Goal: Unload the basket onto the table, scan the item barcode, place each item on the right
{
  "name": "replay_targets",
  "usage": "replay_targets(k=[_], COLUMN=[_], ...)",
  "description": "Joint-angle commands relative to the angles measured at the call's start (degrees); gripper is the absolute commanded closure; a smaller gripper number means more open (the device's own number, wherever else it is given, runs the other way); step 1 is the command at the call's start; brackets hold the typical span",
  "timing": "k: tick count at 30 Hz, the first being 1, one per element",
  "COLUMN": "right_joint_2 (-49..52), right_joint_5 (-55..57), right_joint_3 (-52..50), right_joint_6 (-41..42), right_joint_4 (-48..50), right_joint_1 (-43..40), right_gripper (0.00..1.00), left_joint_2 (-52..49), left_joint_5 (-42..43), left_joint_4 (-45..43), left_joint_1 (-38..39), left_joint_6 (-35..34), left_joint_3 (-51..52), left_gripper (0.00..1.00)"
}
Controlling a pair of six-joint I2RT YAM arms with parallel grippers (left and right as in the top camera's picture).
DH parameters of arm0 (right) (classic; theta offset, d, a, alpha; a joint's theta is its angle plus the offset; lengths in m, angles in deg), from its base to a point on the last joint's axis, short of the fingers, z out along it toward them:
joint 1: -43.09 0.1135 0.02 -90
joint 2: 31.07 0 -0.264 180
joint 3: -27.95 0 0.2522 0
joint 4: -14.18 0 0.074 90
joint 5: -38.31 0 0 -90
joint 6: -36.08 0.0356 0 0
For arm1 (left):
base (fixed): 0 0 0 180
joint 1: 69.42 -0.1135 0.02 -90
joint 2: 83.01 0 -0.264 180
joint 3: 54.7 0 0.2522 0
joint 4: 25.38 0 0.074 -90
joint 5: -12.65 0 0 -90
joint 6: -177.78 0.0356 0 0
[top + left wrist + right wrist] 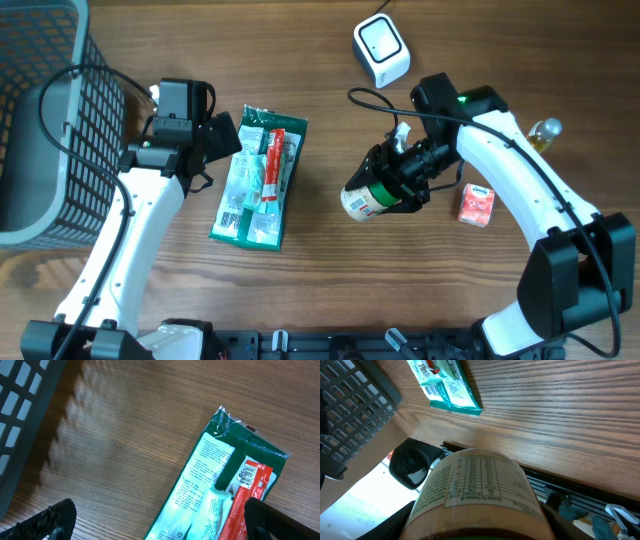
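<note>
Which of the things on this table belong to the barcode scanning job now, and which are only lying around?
In the job:
- jar, held by the right end effector
- white scanner

Lying about, for now:
- green packet
- red packet on top of it
- pink box
- dark basket
- small bottle

labelled jar (477, 487) up close, green packet (446, 386), basket (355, 405)
</note>
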Motion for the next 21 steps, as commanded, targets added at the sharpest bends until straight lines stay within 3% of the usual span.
replay_targets(k=[1,21], right_joint_2=[-0.76,-0.76], right_joint_5=[-2.56,-2.16], right_joint_3=[0.46,0.46], right_joint_6=[0.31,0.28], right_joint_4=[0.42,1.03], right_joint_1=[0.13,0.13], right_gripper=[0.93,0.96], left_joint_2=[-0.13,-0.13], left_joint_5=[-0.72,-0.74], left_joint_4=[-0.13,-0.13], left_joint_1=[-0.20,-0.20], left_joint_6=[0.11,0.11], left_joint_3=[-0.37,-0.37], left_gripper=[0.00,0.00])
